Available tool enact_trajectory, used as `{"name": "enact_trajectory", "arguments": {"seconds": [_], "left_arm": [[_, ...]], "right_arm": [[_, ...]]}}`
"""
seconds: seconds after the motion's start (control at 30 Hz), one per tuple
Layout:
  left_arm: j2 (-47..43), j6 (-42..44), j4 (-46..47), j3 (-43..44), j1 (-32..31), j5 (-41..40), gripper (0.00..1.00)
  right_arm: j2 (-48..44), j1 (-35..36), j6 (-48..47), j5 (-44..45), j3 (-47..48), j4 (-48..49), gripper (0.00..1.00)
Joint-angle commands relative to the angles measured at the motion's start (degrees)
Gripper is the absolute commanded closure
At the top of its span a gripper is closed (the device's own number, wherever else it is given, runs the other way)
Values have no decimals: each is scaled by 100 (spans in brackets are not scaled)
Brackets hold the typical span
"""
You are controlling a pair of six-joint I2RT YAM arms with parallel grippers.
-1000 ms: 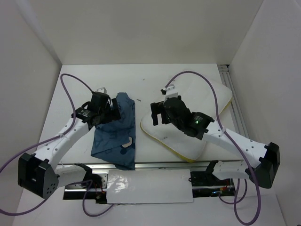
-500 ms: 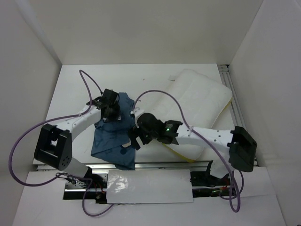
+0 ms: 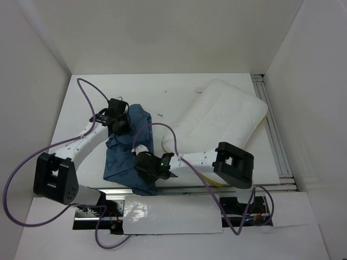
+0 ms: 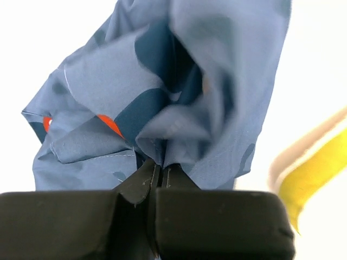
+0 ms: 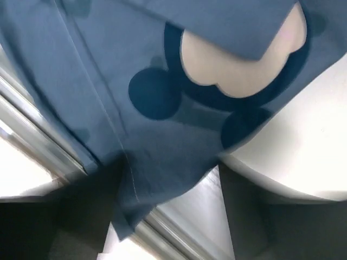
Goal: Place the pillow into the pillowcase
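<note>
Pillowcase (image 4: 162, 92) cloth is sitting pinched in the left gripper (image 4: 159, 172). Our left wrist view is showing its two black fingers (image 4: 138, 187) pressed together on a gathered fold, with a red-orange patch (image 4: 108, 124) peeking from the creases, which the overhead view is not giving us.

The right gripper (image 5: 168, 165) is standing with its fingers (image 5: 81, 216) spread, one on either side of the cover's near corner. We cannot tell whether they are touching the cloth. A pale mouse face print (image 5: 238, 54) is lying just beyond them.

Only from above are we seeing the layout. The cover is lying crumpled left of centre on the table (image 3: 179, 86), its near corner reaching the metal rail (image 3: 184, 189) at the near edge. The pillow (image 3: 222, 116) is lying flat just beside it on the right, outside the cover. White tabletop is showing between both and the back wall.
</note>
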Motion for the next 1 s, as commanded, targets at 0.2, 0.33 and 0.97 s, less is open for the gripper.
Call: {"name": "enact_trajectory", "arguments": {"seconds": [0.2,0.33,0.97], "left_arm": [[-1352,-205,-392,982,374,97,100],[-1677,-205,-806,1667,603,44,100],[-1688,-442,-394,342,1201,1433,97]], "right_arm": [[-351,-132,375,1321,438,-251,100],[-1739,-132,234,3155,747,-971,100],[-5426,-1257,751,5190,246,-2597,100]]}}
